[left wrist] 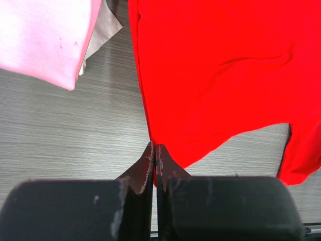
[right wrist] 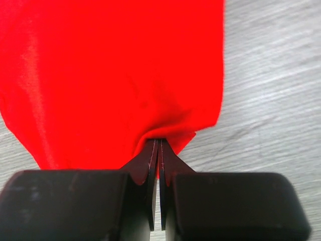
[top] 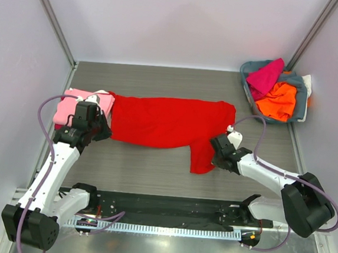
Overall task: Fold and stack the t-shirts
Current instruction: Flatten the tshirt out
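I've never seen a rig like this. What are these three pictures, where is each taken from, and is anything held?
Two robot arms are bolted at the near edge of a table. The wide picture looks down from above and behind them. The other two come from a camera on each wrist, so its own black fingers show at the bottom. A red t-shirt lies spread across the table. The left gripper is shut at one edge of it and seems to pinch it. The right gripper is shut on bunched cloth at the other end. Near the left gripper lies a folded pink t-shirt. In the far right corner a grey-blue basket holds magenta, orange and white cloth.
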